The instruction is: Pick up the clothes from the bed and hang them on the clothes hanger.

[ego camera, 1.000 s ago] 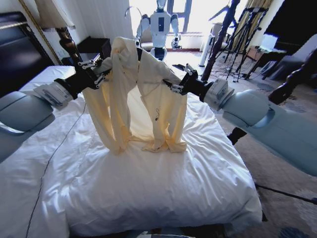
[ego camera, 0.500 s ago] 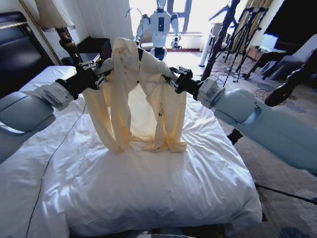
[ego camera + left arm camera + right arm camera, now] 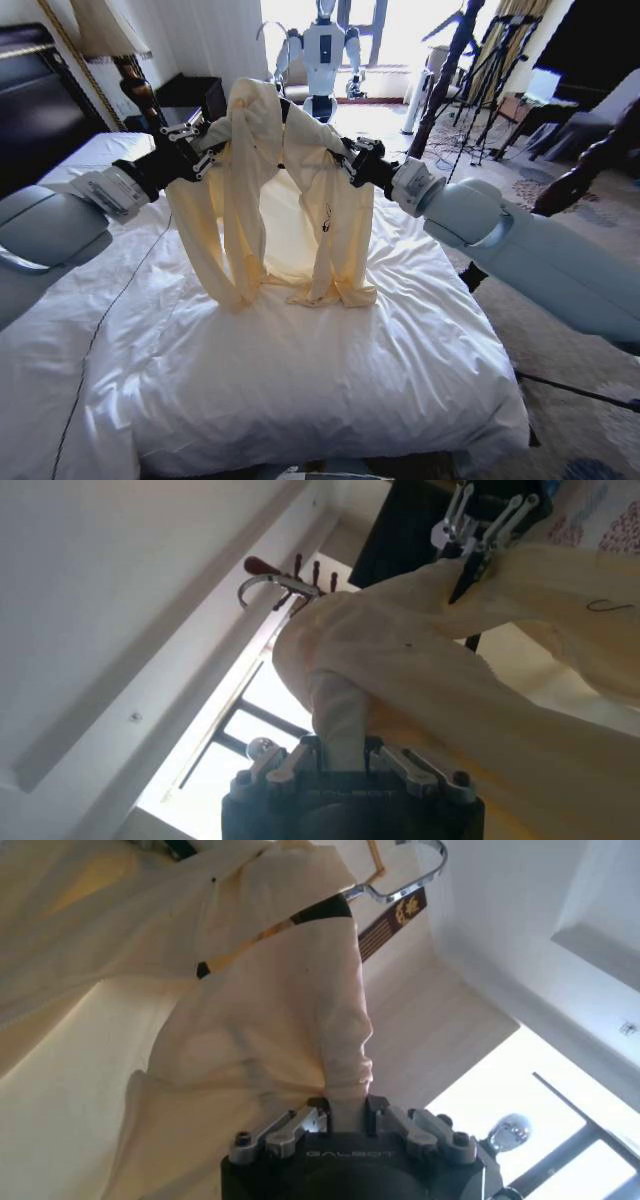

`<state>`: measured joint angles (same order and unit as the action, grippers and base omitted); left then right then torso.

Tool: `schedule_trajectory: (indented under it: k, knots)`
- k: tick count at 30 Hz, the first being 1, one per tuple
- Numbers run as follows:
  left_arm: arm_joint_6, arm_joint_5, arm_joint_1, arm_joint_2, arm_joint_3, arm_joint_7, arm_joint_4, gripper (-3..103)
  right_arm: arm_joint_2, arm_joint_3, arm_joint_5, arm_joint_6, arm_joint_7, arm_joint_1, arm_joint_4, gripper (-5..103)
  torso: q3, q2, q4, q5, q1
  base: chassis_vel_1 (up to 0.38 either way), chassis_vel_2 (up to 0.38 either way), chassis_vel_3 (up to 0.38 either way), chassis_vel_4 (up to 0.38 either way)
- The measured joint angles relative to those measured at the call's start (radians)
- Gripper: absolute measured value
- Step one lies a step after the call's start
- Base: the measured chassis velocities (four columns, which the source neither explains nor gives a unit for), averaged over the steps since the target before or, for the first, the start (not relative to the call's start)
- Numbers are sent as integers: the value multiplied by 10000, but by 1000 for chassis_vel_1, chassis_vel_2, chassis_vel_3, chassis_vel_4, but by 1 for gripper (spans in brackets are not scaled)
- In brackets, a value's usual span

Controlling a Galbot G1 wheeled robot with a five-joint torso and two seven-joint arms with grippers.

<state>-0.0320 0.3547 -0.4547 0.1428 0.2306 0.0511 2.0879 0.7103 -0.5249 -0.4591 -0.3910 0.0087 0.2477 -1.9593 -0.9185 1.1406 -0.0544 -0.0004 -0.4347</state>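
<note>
Bed [image 3: 300, 400]: lower frame, white duvet, the top's hem resting on it.
Clothes [image 3: 330, 215]: pale yellow top, centre frame, raised.
Left gripper [image 3: 205, 140]: clamped on one shoulder, unmoved.
Right gripper [image 3: 348, 165]: clamped on the other, shifted inward and upward, narrowing the spread.
Hanger hook [image 3: 400, 877]: just above the collar; hanging appears imminent.

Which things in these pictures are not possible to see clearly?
- Hanger: right wrist view, mostly covered by the clothes; only the hook shows.
- Small dark mark: head view, too small to read.
- Bed: head view, left side cut off by the edge.
</note>
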Motion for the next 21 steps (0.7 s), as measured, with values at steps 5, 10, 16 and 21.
schedule_trajectory:
  k: [5, 10, 16, 21]
  knots:
    - [0, -80, -92, 22, -18, -217, 22, 21, -3, 31, 50, 125, 87, -5, 44, 15, 0, 0, 1, 0, 0, 0, 0, 0, 0]
    - [-10, -165, -172, 87, -66, -421, 33, 21, -130, 125, 235, 235, 99, -7, -13, 15, 0, 0, 0, 0, 0, 0, 0, 0, 0]
    - [-227, -293, -261, 139, -155, -799, 2, 21, -309, 260, 313, 270, 130, -9, -61, 15, 0, 0, 1, 1, 0, 0, 0, 0, 0]
    - [-603, -485, -358, 182, -218, -1293, 30, 40, -398, 285, 360, 281, 138, -28, -104, 15, 0, -1, 1, 1, 0, 0, 0, 0, 0]
